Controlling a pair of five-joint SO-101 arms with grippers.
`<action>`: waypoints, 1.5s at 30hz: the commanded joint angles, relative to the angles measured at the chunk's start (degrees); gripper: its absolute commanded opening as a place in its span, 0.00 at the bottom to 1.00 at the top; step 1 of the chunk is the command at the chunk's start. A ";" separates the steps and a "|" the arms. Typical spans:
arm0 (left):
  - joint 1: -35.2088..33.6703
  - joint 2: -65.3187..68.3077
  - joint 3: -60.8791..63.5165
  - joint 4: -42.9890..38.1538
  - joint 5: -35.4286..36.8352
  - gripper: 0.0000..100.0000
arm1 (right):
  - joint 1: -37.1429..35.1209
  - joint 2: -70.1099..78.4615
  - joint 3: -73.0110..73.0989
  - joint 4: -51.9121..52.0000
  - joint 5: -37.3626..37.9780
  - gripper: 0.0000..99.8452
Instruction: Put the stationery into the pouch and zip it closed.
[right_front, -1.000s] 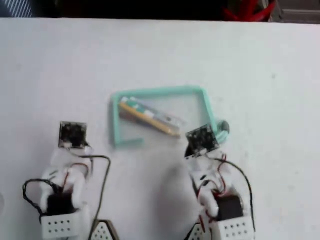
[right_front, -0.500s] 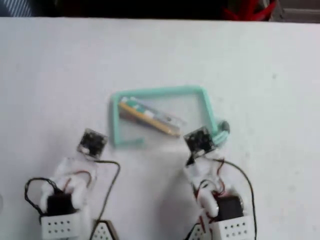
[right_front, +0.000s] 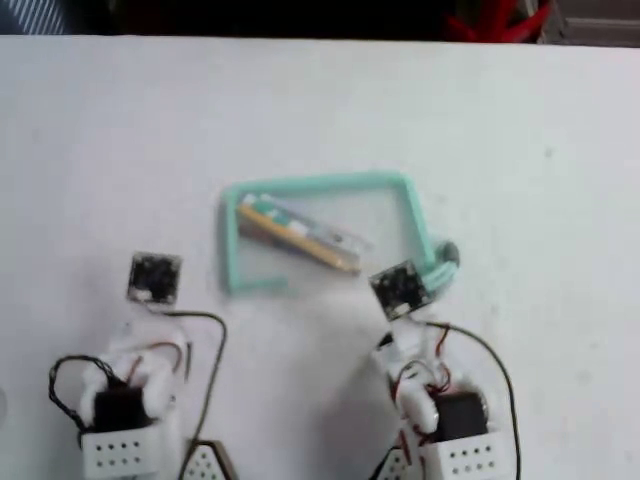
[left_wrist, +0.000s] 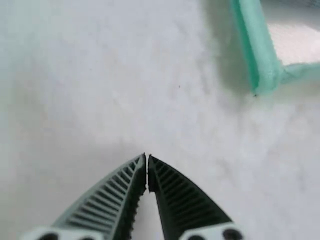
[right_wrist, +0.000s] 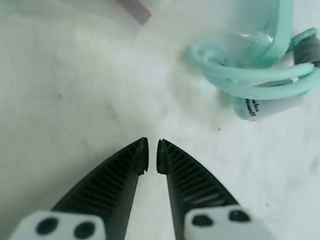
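Observation:
A clear pouch with a mint green border (right_front: 318, 184) lies flat mid-table. Several pens and a pencil (right_front: 298, 235) lie slanted within its outline. A green strap loop (right_wrist: 250, 75) with a grey piece (right_wrist: 310, 48) hangs off the pouch's right corner. My right gripper (right_wrist: 152, 152) hovers shut and holding nothing over bare table, just short of that loop, and the right arm (right_front: 401, 288) sits at the pouch's near right corner. My left gripper (left_wrist: 147, 167) is shut with nothing in it over bare table, off the pouch's near left corner (left_wrist: 262, 75). The left arm (right_front: 154, 278) stands left of the pouch.
The white table (right_front: 520, 130) stretches wide on all sides of the pouch. Both arm bases (right_front: 118, 440) stand at the near edge with loose black cables (right_front: 210, 350). A dark background and a red object (right_front: 495, 20) lie beyond the far edge.
The left arm swung right towards the pouch, then back left. The right arm drew back a little from the pouch's near right corner. The pouch and stationery stayed put.

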 joint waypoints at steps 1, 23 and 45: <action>-0.40 0.31 -0.26 0.00 0.97 0.03 | 0.40 -0.04 0.44 0.22 -0.18 0.04; -0.40 0.31 -0.26 0.00 0.97 0.03 | 0.84 -0.40 0.44 0.48 -6.68 0.05; -0.40 0.31 -0.26 0.00 0.97 0.03 | 0.84 -0.40 0.44 0.48 -6.68 0.05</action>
